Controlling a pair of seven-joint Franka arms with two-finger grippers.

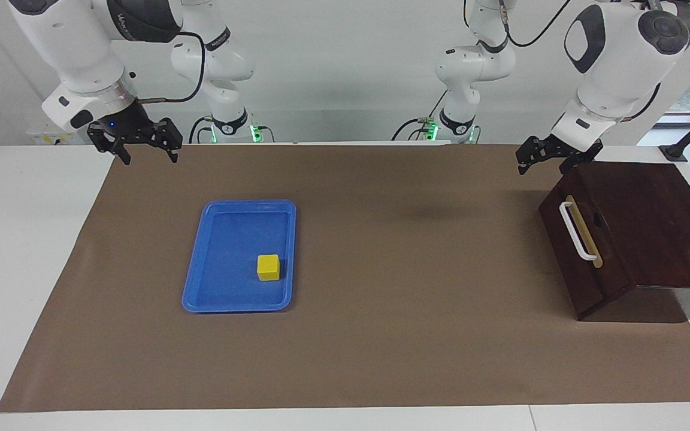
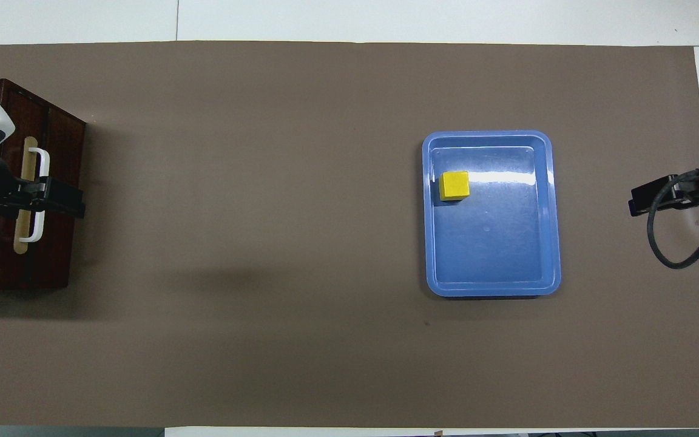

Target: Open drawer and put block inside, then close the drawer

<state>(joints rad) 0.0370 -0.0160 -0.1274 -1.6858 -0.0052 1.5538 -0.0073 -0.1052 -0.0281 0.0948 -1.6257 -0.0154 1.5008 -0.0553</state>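
Drawer (image 1: 581,230) shut; block (image 1: 268,267) in blue tray (image 1: 198,263); left gripper (image 1: 541,157) seemingly above the drawer's handle, right gripper (image 1: 148,146) waiting, both spread wide.

Legible markings: none can be read with certainty. The right arm (image 1: 141,18) carries light lettering on the dark band of its upper link, too small and slanted to make out. No lettering shows on the drawer (image 1: 584,233), the block (image 1: 268,267), the blue tray (image 1: 201,263) or the brown mat (image 1: 417,335).
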